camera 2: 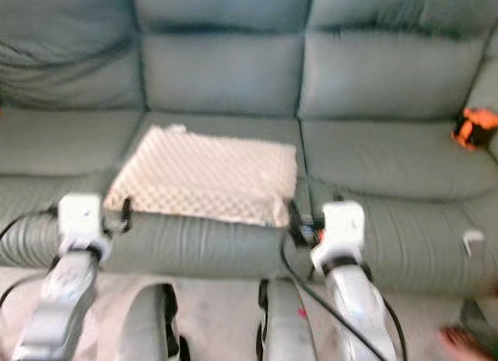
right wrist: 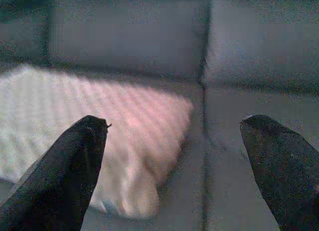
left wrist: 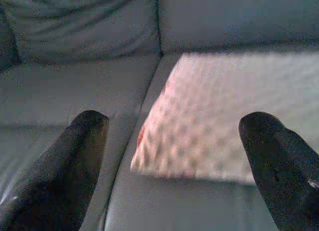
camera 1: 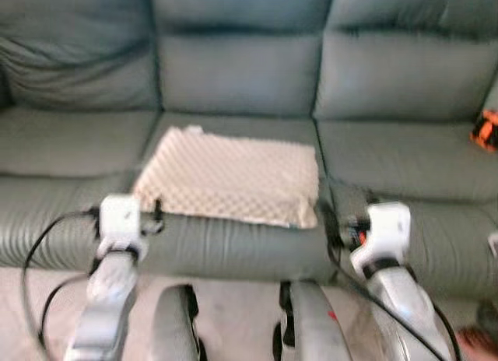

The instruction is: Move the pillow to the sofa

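Observation:
A flat beige pillow (camera 1: 231,176) with a bumpy waffle texture lies on the middle seat of the grey-green sofa (camera 1: 241,73), near the seat's front edge. My left gripper (left wrist: 174,136) is open, just short of the pillow's front left corner (left wrist: 164,151), touching nothing. My right gripper (right wrist: 174,136) is open too, just short of the pillow's front right corner (right wrist: 134,191). In the head views both wrists (camera 1: 120,221) (camera 1: 383,233) hover at the sofa's front edge, one on each side of the pillow. Nothing is held.
An orange and black object (camera 1: 485,129) lies on the right seat by the armrest. The sofa's front edge (camera 1: 233,248) runs right before my arms, with pale floor (camera 1: 233,314) below. A person's foot (camera 1: 475,341) shows at the lower right.

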Motion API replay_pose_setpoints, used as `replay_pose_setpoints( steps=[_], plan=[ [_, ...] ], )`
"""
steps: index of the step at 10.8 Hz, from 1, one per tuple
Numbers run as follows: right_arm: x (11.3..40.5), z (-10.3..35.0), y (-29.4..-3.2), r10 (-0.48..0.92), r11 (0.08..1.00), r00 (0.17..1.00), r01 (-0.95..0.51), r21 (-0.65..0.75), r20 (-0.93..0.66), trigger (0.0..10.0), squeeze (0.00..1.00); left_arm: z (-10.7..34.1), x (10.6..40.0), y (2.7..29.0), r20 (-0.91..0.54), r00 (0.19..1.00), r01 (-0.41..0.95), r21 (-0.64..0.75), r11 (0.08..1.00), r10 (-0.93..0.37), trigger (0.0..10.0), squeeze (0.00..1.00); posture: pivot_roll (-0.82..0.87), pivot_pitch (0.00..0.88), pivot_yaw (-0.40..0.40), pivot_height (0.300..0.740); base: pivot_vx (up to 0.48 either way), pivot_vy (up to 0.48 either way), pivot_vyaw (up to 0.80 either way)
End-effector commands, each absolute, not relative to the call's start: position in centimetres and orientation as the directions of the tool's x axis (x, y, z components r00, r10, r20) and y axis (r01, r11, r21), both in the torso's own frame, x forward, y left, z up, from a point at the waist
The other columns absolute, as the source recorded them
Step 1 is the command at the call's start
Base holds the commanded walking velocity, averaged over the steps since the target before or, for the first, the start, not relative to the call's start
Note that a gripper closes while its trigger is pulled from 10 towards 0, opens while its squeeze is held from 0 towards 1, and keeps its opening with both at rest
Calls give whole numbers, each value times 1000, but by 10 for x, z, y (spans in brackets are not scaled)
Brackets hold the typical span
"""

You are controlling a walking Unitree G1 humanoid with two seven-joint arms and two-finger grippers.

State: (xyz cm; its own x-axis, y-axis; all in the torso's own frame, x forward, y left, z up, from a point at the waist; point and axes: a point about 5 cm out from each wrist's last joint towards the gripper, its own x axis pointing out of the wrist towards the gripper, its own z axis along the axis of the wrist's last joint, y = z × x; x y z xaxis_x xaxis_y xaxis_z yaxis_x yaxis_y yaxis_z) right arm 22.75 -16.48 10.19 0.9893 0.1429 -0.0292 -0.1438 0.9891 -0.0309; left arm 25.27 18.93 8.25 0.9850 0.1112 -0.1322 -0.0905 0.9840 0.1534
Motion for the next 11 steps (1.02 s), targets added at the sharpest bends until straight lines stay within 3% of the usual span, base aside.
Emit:
replay_pose_setpoints(
  steps=[1,3,4,5,8,11],
  plan=[
    [228,101,-162,145,989,989,-146,-22,-41,10000,0,84,255,190,-140,984,-91,153,984,113,10000,1000,-12,0,8,625,0,0,0],
    [230,100,-160,142,990,989,-142,-9,-43,10000,0,84,259,184,-147,983,-85,140,986,106,10000,1000,-19,0,7,665,0,0,0],
    [230,100,-159,139,990,989,-139,-1,-44,10000,0,82,257,180,-155,983,-75,133,988,95,10000,455,-21,0,8,680,0,0,0],
    [230,100,-158,140,990,989,-140,0,-45,10000,0,81,257,178,-163,983,-68,132,989,89,10000,0,-21,0,8,694,0,0,0],
    [228,97,-157,142,990,988,-142,9,-61,10000,0,79,258,174,-182,981,-44,133,990,68,10000,0,-29,0,14,740,0,0,0],
    [225,98,-153,161,987,985,-160,30,-56,10000,0,76,258,169,-204,978,-9,139,990,38,10000,0,-35,0,22,740,0,0,0]
  ],
)
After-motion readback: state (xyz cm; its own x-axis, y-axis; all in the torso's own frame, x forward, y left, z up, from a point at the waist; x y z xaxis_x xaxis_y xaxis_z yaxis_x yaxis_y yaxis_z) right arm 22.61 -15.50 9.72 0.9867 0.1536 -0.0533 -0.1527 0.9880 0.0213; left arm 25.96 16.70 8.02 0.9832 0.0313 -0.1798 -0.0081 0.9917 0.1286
